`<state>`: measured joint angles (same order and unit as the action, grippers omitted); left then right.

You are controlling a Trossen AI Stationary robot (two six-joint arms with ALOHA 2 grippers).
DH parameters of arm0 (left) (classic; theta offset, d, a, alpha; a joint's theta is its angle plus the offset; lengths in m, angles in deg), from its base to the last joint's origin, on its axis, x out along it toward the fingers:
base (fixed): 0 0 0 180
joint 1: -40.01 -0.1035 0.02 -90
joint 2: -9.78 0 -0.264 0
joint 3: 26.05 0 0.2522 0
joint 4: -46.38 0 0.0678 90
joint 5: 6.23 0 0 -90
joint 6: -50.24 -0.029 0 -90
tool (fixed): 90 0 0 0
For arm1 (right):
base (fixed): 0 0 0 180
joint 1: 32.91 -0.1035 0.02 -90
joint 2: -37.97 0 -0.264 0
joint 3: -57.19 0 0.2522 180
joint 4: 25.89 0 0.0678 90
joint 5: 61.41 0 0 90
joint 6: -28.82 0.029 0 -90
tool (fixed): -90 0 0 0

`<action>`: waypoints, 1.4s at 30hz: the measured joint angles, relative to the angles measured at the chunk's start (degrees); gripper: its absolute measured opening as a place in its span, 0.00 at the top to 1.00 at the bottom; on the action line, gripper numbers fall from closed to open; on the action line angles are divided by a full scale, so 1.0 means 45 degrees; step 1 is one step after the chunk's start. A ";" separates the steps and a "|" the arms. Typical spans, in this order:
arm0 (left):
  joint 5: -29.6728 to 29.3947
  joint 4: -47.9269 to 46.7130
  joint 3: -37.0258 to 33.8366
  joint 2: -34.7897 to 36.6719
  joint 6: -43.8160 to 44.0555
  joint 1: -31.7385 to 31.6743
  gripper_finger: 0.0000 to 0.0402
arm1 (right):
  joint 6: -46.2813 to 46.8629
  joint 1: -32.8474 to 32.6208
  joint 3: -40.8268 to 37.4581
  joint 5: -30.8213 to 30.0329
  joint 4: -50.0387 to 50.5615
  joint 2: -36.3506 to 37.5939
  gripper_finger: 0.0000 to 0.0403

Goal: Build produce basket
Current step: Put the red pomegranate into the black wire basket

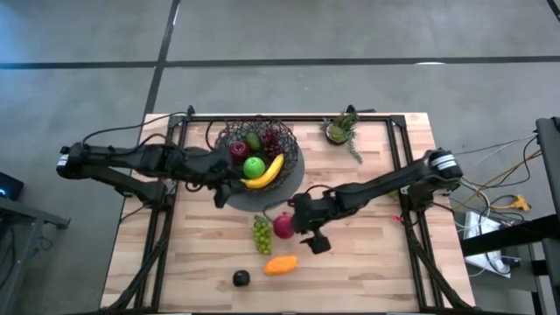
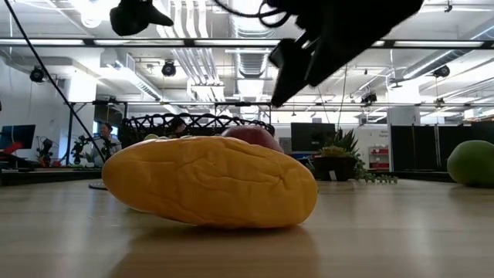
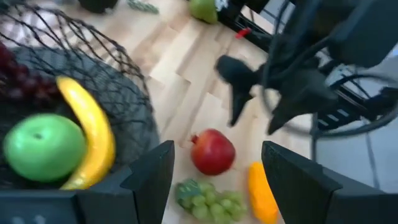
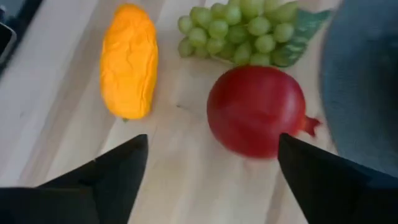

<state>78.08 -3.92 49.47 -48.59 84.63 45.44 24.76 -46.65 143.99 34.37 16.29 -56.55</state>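
The dark wire basket [image 1: 259,149] stands on a flat grey disc [image 1: 282,188] and holds a banana [image 1: 265,172], a green apple [image 1: 254,166], a red apple and purple grapes. On the table near it lie a red fruit [image 4: 255,112], green grapes [image 4: 239,31], an orange fruit [image 4: 129,59] and a dark avocado [image 1: 241,278]. My right gripper [image 4: 211,152] hangs open just above the red fruit, off to one side, apart from it. My left gripper [image 3: 214,177] is open with nothing in it, beside the basket's near left rim.
A small potted plant [image 1: 341,129] stands at the far right of the table. A green fruit [image 2: 471,162] lies at the right, under my right arm. Black frame bars [image 1: 398,144] run along the table's sides. Bare wood lies toward the near edge.
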 joint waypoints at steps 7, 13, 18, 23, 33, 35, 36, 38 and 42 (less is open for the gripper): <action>-0.2134 0.0030 -0.0614 0.0000 0.3179 0.2120 0.44 | 0.2885 0.0321 0.1091 0.0117 0.1471 -0.1205 0.08; -0.2814 0.0037 -0.1546 -0.0371 0.5841 0.3584 0.44 | 0.6792 -0.0012 0.0210 -0.0612 0.1326 -0.0732 0.09; -0.2846 0.0106 -0.1978 -0.1192 0.7048 0.3995 0.44 | 1.0166 -0.0236 -0.0215 -0.1546 0.0769 -0.0600 0.09; -0.2807 0.0907 -0.1973 -0.2121 0.6306 0.4007 0.44 | 1.3336 -0.0182 -0.0211 -0.1674 -0.0353 -0.0463 0.09; -0.1813 0.1337 -0.1949 -0.2267 0.2517 0.3973 0.44 | 1.5580 0.0201 0.0250 -0.2573 -0.0290 -0.1188 0.09; -0.1807 0.1221 -0.1954 -0.2143 0.1640 0.3954 0.44 | 1.5522 0.0287 0.0524 -0.2669 -0.0270 -0.1444 0.09; -0.1804 0.1231 -0.1954 -0.2090 0.1343 0.3954 0.44 | 1.5372 0.0316 0.0707 -0.2663 -0.0220 -0.1587 0.09; -0.1797 0.1165 -0.1954 -0.1946 0.1037 0.3957 0.44 | 1.4892 0.0340 0.1184 -0.2665 0.0221 -0.1975 0.09; -0.1868 0.0645 -0.1992 -0.1607 0.0831 0.3983 0.44 | 1.3722 0.0385 0.2373 -0.2762 0.1022 -0.2872 0.09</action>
<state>69.67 -1.02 40.51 -55.82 88.37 63.36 86.51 -44.92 154.67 21.94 20.89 -69.47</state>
